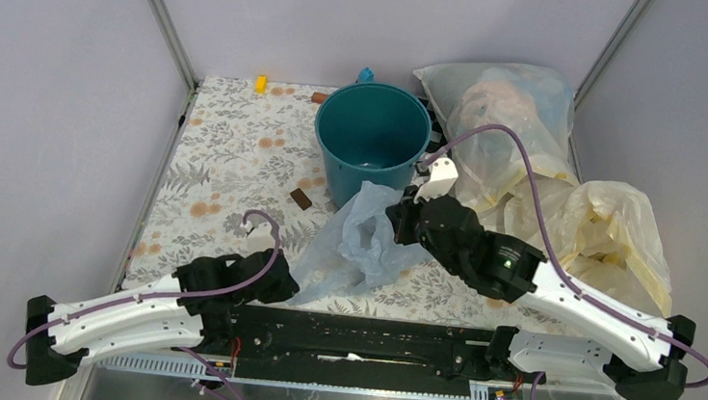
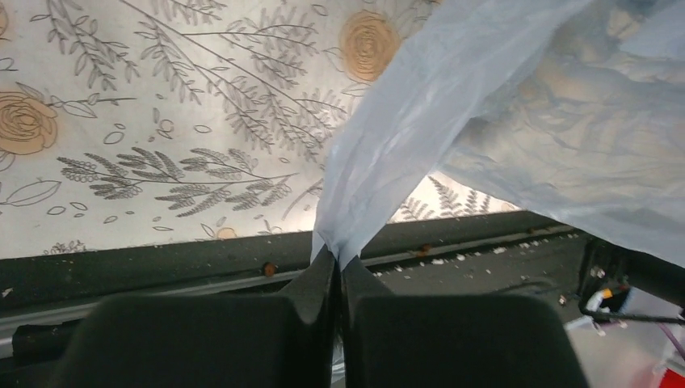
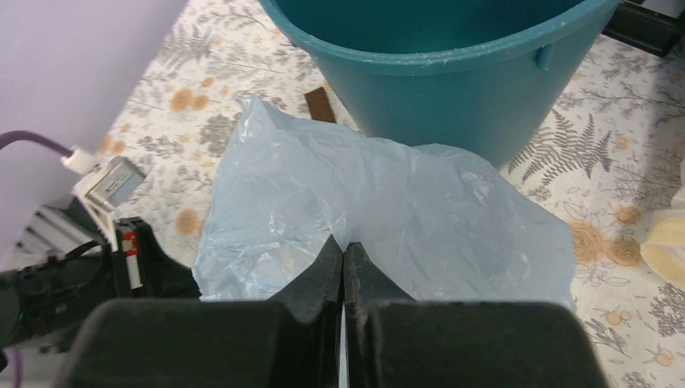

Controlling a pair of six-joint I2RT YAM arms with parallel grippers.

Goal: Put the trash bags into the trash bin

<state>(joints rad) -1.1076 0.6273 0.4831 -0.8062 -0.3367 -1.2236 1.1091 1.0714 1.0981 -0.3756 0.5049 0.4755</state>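
The light-blue translucent trash bag (image 1: 351,243) hangs stretched between both grippers, just in front of the teal trash bin (image 1: 372,139). My left gripper (image 1: 286,286) is shut on the bag's lower left edge near the table's front edge; the left wrist view shows the bag (image 2: 452,137) pinched in its gripper (image 2: 339,260). My right gripper (image 1: 399,218) is shut on the bag's upper right part; the right wrist view shows the bag (image 3: 363,202) pinched in its gripper (image 3: 343,245), with the bin (image 3: 452,89) close behind. The bin looks empty inside.
A large stuffed whitish bag (image 1: 502,116) and a bulky pale-yellow bag (image 1: 608,232) lie at the back right beside the bin. A brown block (image 1: 301,198) lies left of the bin. Small yellow (image 1: 261,83) and brown (image 1: 319,97) bits sit at the table's far edge.
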